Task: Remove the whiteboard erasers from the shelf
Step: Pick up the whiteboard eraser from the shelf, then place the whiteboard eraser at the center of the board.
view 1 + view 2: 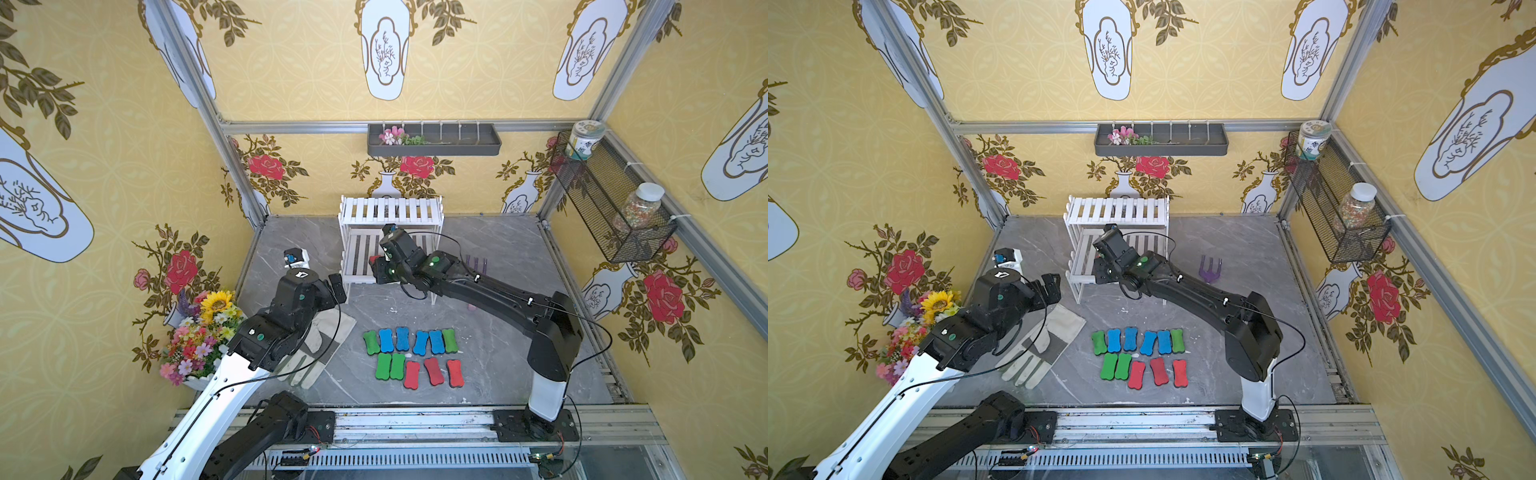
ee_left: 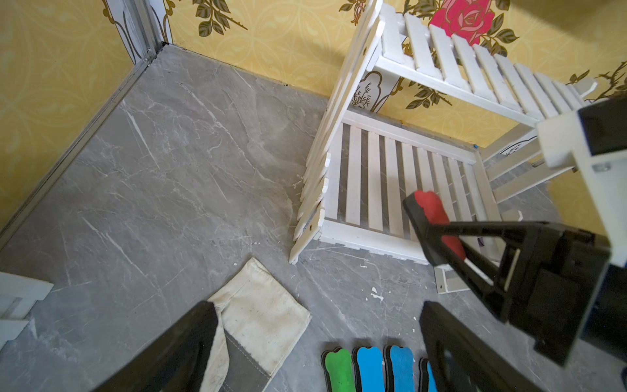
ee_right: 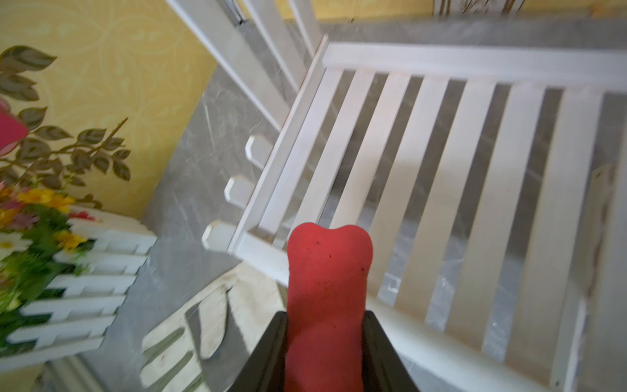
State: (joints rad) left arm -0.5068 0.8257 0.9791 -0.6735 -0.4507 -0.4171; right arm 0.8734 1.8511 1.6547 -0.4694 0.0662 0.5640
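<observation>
My right gripper [image 3: 325, 319] is shut on a red whiteboard eraser [image 3: 327, 271], which sticks out past its fingertips. It holds the eraser just above the front left corner of the lower tier of the white shelf [image 1: 390, 210]. In the left wrist view the eraser's [image 2: 432, 207] dark felt side shows. No eraser lies on the visible slats of either tier [image 3: 475, 169]. Several blue, green and red erasers [image 1: 402, 338] lie in two rows on the floor in front of the shelf. My left gripper [image 1: 338, 286] hangs open and empty to the left of the shelf, above the glove's cuff.
A pale work glove [image 1: 316, 349] lies left of the eraser rows. A flower basket [image 1: 203, 336] stands at the left wall. A purple garden fork [image 1: 1209, 266] lies right of the shelf. A dark wall tray [image 1: 434, 141] and a mesh basket [image 1: 611, 208] hang above.
</observation>
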